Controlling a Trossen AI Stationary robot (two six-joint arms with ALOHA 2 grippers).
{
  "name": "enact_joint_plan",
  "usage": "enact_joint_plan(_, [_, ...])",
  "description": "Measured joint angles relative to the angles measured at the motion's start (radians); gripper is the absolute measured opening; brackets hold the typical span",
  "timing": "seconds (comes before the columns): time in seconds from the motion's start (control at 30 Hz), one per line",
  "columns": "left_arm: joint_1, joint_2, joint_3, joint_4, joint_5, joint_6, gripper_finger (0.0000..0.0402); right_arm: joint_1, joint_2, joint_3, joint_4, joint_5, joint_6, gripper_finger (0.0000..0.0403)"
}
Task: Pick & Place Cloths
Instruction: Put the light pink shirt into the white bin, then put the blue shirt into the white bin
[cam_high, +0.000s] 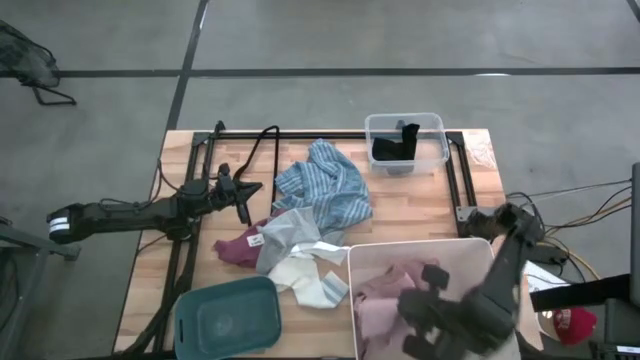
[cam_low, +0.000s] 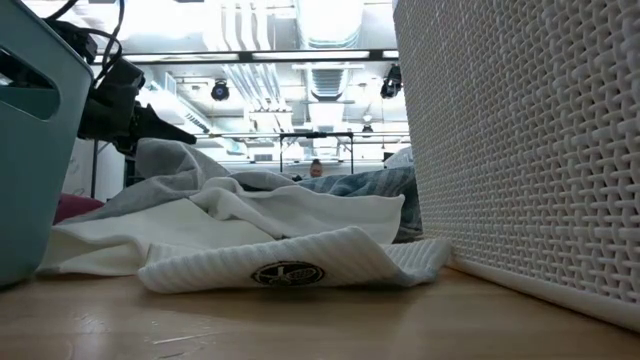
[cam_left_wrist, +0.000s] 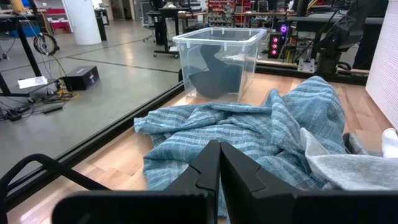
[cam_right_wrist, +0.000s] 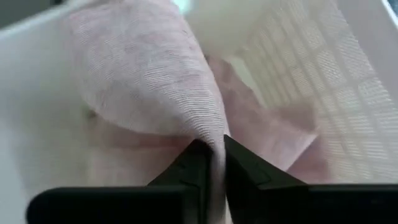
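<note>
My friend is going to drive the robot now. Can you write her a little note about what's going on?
Right tool: down in the white basket, fingers nearly shut with the pink cloth pinched between them.
Left tool: shut, empty, waiting beside the blue-striped cloth.
Done: pink cloth is in the basket; a black cloth sits in the clear bin.
Left: let go of the pink cloth, then move the pile on the table: blue-striped, grey, maroon and white pieces. The teal bin looks empty.

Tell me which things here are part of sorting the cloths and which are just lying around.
Job: pink cloth pinched by right gripper; blue-striped cloth; maroon cloth; grey cloth; white sock; white basket.
Lying about: teal bin; clear box.
</note>
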Motion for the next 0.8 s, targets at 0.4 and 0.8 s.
enact_joint_plan(0.4, [0.000,0.000,0.000,-0.007,0.000,0.000,0.0014,-0.116,-0.097,-0.214,0.001,0.083,-0.296,0.0169])
enact_joint_plan(0.8, [0.000,0.000,0.000,-0.007,0.000,0.000,0.0014,-0.205,-0.251,-0.218,0.007,0.623,-0.638,0.0213])
